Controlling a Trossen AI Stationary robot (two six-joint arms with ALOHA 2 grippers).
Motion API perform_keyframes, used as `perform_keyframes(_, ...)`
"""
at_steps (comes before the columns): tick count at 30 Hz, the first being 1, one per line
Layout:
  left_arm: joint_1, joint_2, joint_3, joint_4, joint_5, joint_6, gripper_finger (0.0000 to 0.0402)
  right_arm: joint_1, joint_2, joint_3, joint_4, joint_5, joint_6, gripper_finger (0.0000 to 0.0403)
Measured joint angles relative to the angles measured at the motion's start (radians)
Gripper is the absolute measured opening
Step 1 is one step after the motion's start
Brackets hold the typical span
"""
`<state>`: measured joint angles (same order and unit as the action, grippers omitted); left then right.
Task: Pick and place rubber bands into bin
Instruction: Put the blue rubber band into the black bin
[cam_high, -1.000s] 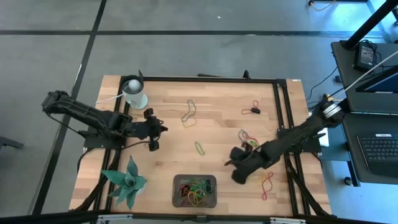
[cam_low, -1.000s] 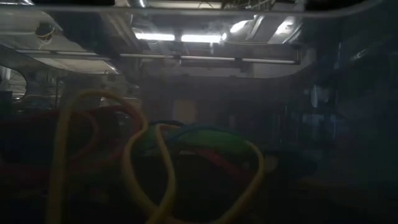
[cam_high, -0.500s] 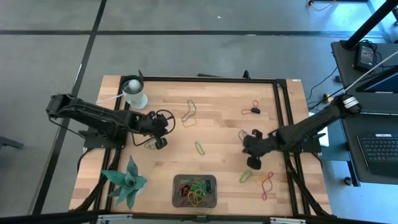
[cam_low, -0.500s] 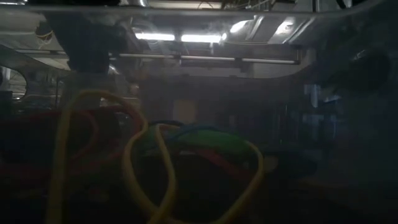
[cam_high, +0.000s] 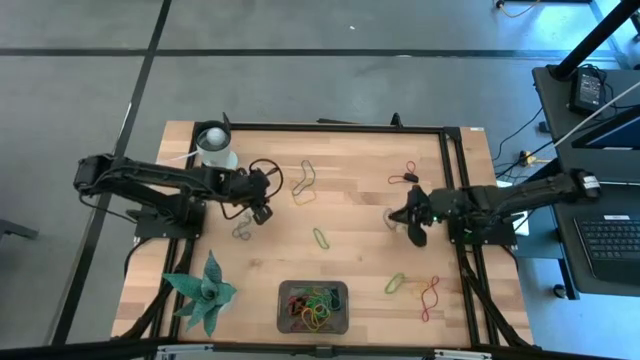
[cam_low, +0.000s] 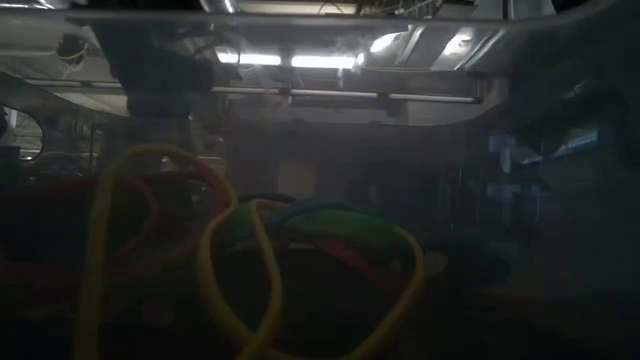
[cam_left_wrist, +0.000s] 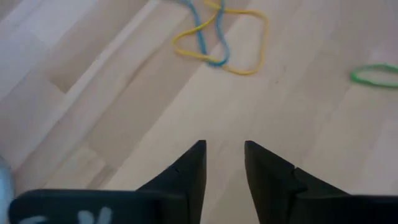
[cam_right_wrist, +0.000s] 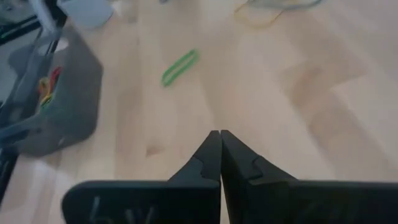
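Note:
The dark grey bin sits at the table's near edge with several coloured rubber bands in it; the low view shows them close up. Loose bands lie on the wood: a yellow and a blue one, a green one, a red and a black one, and others near the right front. My left gripper stands open over bare wood, left of the yellow and blue bands. My right gripper is shut and holds nothing, at the table's right.
A white round cup stands at the far left, and a green plant figure at the near left. A pale band lies just nearside of my left gripper. A black frame runs along the table's far and right sides.
My right gripper has drawn back from beside the bin's right end toward the table's far and right edges, staying shut. My left gripper has shifted a little toward the table's right and far edges, closer to the yellow and blue bands, and has turned.

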<state>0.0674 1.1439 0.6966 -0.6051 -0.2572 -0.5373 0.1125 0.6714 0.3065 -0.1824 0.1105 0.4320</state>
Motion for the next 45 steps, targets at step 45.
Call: perform_keyframes(45,-0.011,0.375,0.047,-0.23,0.275,-0.274,0.0003,-0.197,-0.006,0.001,-0.002,0.0,-0.05,0.0007)
